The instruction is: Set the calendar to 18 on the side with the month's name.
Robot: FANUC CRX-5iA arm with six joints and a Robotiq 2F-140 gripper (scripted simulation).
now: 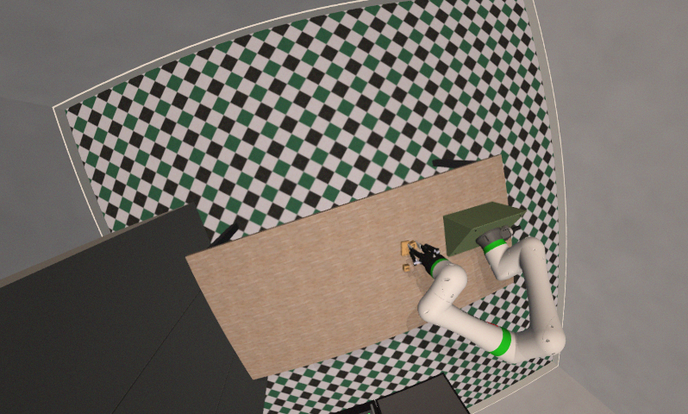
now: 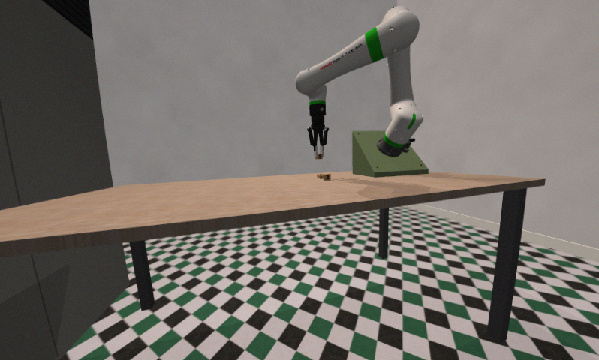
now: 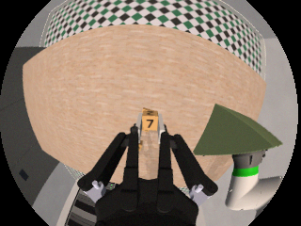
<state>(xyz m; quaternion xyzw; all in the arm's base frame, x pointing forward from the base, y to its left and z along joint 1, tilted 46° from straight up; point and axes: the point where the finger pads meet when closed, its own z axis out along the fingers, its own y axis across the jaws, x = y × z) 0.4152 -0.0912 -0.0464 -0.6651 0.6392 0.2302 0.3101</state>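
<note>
My gripper (image 1: pixel 413 245) (image 2: pixel 319 154) (image 3: pixel 150 119) points down and is shut on a wooden cube (image 2: pixel 319 157) (image 3: pixel 150 121), held well above the table. A dark 7 shows on the cube's face in the wrist view. The small wooden tray (image 1: pixel 403 248) (image 2: pixel 320 175) lies on the table, close to below the held cube; in the wrist view it is mostly hidden behind that cube. A second cube (image 1: pixel 406 267) (image 2: pixel 327 177) stands on the table beside the tray, outside it, with a 2 on one face in the exterior view. The month's name cannot be read.
A green wedge-shaped block (image 1: pixel 468 228) (image 2: pixel 383 158) (image 3: pixel 235 134) stands on the wooden table (image 1: pixel 311 287) (image 2: pixel 182 196) (image 3: pixel 94 85), to the right of the tray in the top and exterior views. The arm's base is mounted on its sloping face.
</note>
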